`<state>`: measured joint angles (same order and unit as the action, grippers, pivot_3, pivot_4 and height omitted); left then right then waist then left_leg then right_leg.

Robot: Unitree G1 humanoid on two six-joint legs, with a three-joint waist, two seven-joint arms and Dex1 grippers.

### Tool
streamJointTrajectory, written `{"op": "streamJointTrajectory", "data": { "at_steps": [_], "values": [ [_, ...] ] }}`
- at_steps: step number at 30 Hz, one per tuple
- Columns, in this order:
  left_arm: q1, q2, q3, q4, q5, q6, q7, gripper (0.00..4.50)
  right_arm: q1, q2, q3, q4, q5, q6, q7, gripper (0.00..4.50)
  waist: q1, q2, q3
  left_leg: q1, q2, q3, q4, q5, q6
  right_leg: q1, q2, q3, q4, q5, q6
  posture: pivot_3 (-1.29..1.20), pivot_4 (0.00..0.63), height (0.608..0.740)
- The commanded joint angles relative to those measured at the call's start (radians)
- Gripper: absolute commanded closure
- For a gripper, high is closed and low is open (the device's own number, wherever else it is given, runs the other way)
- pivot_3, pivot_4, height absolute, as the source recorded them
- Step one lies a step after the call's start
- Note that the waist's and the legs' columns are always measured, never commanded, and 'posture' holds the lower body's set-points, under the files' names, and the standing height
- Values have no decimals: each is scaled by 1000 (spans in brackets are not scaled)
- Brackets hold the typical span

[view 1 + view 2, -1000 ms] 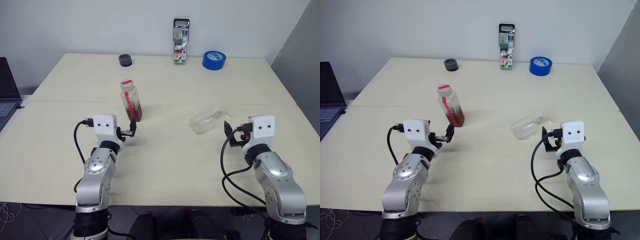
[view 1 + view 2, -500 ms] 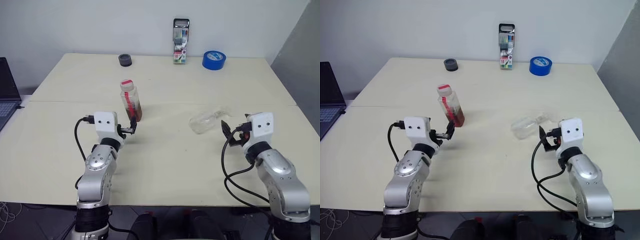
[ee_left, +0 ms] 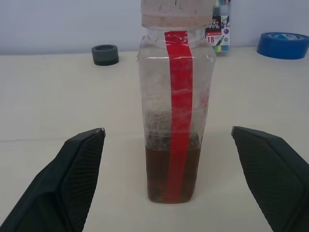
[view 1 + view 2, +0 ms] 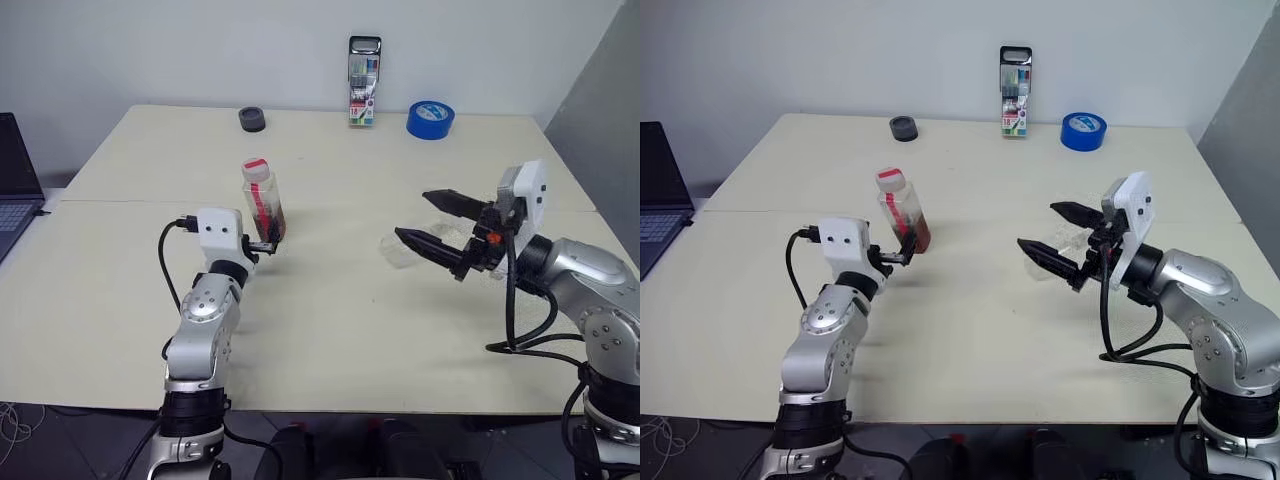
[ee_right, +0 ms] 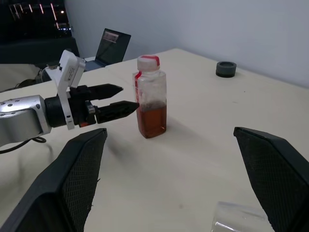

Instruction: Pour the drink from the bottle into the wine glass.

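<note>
Rising leftward, right gripper (image 4: 422, 218) above wine glass (image 4: 402, 249)

Wine glass (image 4: 405, 250): lying near the right gripper (image 4: 425, 220), partly covered by its lower finger; stem and foot cannot be made out. In the right wrist view just a corner of glass (image 5: 236, 218) shows, cut by the frame edge.

Bottle (image 3: 176, 116): cap cropped at the top of the left wrist view. Left gripper (image 4: 268, 245) fingers overlap its base in the head views; contact cannot be told.

Laptop (image 4: 15, 180), far from the bottle: cut by the frame edge.

Marker pack (image 4: 363, 82) behind the bottle: small print unreadable.
</note>
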<state>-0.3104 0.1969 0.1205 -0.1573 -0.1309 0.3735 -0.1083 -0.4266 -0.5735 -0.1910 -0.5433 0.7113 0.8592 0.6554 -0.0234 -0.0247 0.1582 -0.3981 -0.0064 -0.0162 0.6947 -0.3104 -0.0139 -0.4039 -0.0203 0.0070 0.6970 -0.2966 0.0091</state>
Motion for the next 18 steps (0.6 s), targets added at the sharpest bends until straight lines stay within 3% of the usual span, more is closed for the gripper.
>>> {"op": "streamJointTrajectory", "data": {
  "at_steps": [1,18],
  "values": [
    [-25,12,2,-2,8,-31,-8,16,-26,-9,4,-13,26,-13,-2,0,0,0,0,0,0,0,0,0,0,0,0,0,0,0,0,0,150,740],
    [-212,38,-7,229,19,-128,-67,16,-17,-1,25,-24,35,-30,-46,0,1,0,0,0,0,0,0,0,0,0,0,0,0,0,0,0,150,740]
  ]
}}
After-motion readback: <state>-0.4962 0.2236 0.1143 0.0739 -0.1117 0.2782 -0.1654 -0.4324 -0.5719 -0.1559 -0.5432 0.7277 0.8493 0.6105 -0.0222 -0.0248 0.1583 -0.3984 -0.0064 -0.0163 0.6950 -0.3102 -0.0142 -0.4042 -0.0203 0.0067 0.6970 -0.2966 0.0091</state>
